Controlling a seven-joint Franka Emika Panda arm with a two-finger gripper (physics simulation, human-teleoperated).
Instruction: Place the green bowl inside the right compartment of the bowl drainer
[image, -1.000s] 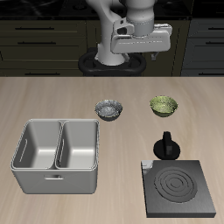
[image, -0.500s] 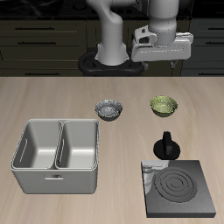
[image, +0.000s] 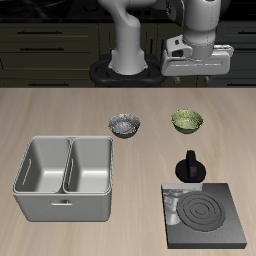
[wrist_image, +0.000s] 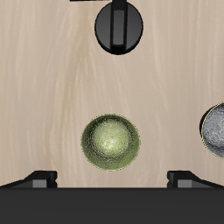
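Observation:
The green bowl (image: 186, 121) stands upright on the wooden table, toward the back, its yellowish inside showing; the wrist view has it (wrist_image: 111, 143) straight below the hand. My gripper (image: 196, 72) hangs high above the table, behind and over the bowl, well clear of it. In the wrist view my gripper (wrist_image: 112, 180) is open, fingertips (wrist_image: 40, 179) wide apart with nothing between them. The bowl drainer (image: 60, 206) sits near the front edge, far from the bowl. Its right compartment (image: 42, 168) holds nothing.
A grey-blue patterned bowl (image: 124, 125) stands beside the green one, between it and the drainer. A black knobbed object (image: 190, 166) stands nearer the front, by a black square stove plate (image: 205, 215). The knobbed object (wrist_image: 121, 26) also shows in the wrist view.
The arm has swung sideways along the back of the table, from over the grey-blue bowl's side to over the green bowl. The bowls and drainer have not moved.

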